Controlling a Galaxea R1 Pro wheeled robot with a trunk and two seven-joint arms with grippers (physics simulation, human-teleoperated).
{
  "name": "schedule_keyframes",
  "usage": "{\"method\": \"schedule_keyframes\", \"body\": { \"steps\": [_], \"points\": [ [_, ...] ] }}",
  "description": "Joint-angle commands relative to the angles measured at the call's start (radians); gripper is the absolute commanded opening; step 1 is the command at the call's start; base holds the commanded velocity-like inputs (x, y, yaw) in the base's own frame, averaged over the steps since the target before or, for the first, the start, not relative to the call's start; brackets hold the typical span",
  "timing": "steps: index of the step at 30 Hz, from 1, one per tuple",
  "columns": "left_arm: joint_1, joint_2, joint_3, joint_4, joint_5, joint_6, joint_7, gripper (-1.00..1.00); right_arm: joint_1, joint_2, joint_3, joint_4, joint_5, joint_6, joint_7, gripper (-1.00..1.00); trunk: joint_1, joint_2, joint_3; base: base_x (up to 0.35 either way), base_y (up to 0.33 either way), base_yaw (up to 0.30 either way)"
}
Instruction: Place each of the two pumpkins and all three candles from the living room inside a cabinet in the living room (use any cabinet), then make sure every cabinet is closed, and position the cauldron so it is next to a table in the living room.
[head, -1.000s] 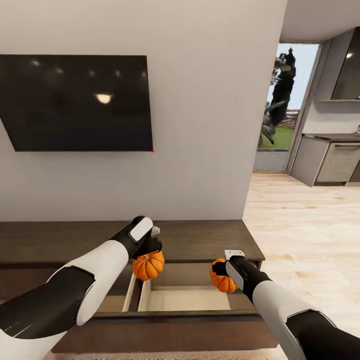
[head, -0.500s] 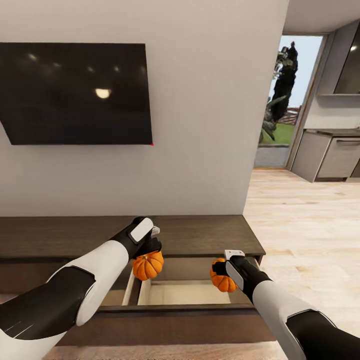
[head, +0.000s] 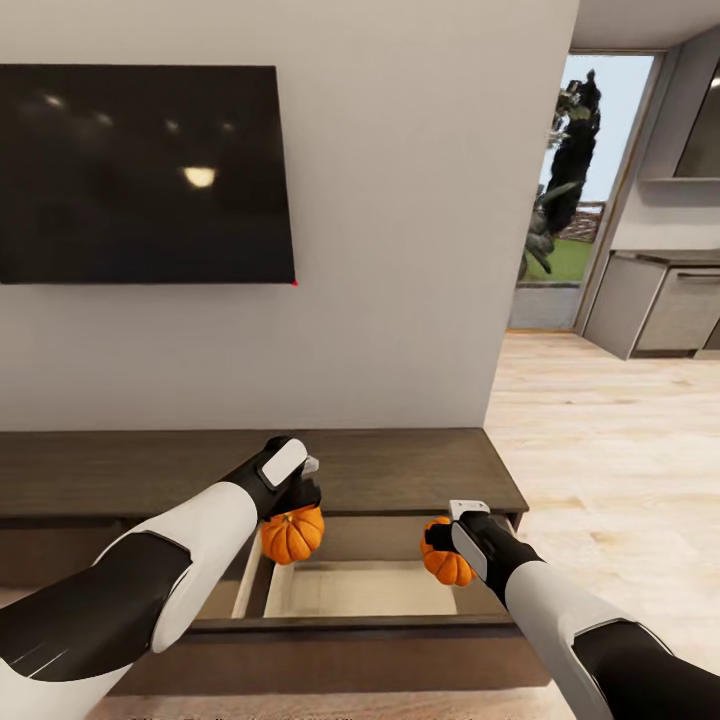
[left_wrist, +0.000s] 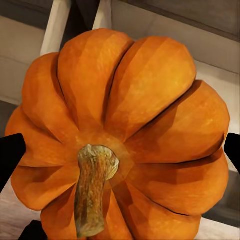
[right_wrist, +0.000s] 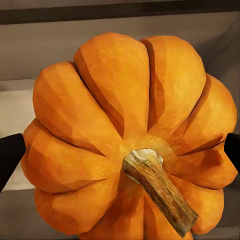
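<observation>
Two orange ribbed pumpkins hang over the open drawer of the dark-brown cabinet (head: 400, 470). My left gripper (head: 296, 505) is shut on one pumpkin (head: 293, 535) (left_wrist: 125, 145), above the drawer's left end. My right gripper (head: 440, 545) is shut on the other pumpkin (head: 446, 563) (right_wrist: 135, 135), above the drawer's right end. The pale tan drawer interior (head: 360, 590) lies below both. Dark fingertips (left_wrist: 10, 155) (right_wrist: 10, 152) flank each pumpkin in the wrist views. Candles, cauldron and table are out of view.
A black TV (head: 145, 175) hangs on the grey wall above the cabinet. To the right, pale wood floor (head: 600, 450) leads to a doorway (head: 580, 190) with a plant and grey kitchen units (head: 660, 310). The cabinet front at left is closed.
The head view has tilted and shifted, so the TV and cabinet sit differently in the picture. Both grippers keep their pumpkins over the open drawer, the left pumpkin slightly lower.
</observation>
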Motion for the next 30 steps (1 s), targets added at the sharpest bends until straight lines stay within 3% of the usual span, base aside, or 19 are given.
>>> {"method": "schedule_keyframes", "body": {
  "steps": [1,5,9,11,15,25,30],
  "points": [
    [-0.001,0.000,-0.005,-0.001,0.004,0.004,0.008,-1.00,-0.001,-0.001,0.008,-0.002,-0.010,0.004,-0.008,-1.00,0.000,-0.001,-0.003,0.008,-0.007,0.000],
    [-0.001,0.000,-0.008,-0.002,0.004,-0.003,-0.023,-1.00,-0.001,-0.001,0.008,0.000,-0.010,0.003,-0.008,-1.00,0.000,-0.001,-0.009,0.004,-0.003,0.000],
    [-0.001,0.000,-0.018,0.035,-0.004,-0.073,-0.151,-1.00,-0.001,0.000,0.009,0.002,-0.010,0.000,-0.008,-1.00,0.000,-0.001,-0.015,0.000,0.000,0.000],
    [0.000,0.000,-0.043,0.060,-0.038,-0.106,-0.196,-1.00,-0.001,0.000,0.009,0.002,-0.009,-0.001,-0.007,-1.00,0.000,-0.001,-0.018,0.000,0.000,0.000],
    [0.000,0.000,-0.055,0.075,-0.061,-0.132,-0.235,-1.00,-0.001,0.000,0.010,0.003,-0.008,-0.002,-0.008,-1.00,0.000,-0.001,-0.024,0.000,0.000,0.000],
    [0.001,0.000,-0.060,0.083,-0.067,-0.139,-0.253,-1.00,-0.001,0.000,0.010,0.003,-0.008,-0.002,-0.008,-1.00,0.000,-0.001,-0.039,0.000,0.000,0.000],
    [0.011,0.000,-0.061,0.086,-0.075,-0.139,-0.332,-1.00,-0.001,0.000,0.010,0.003,-0.008,-0.003,-0.007,-1.00,0.000,-0.001,-0.047,0.000,0.000,0.000]
  ]
}}
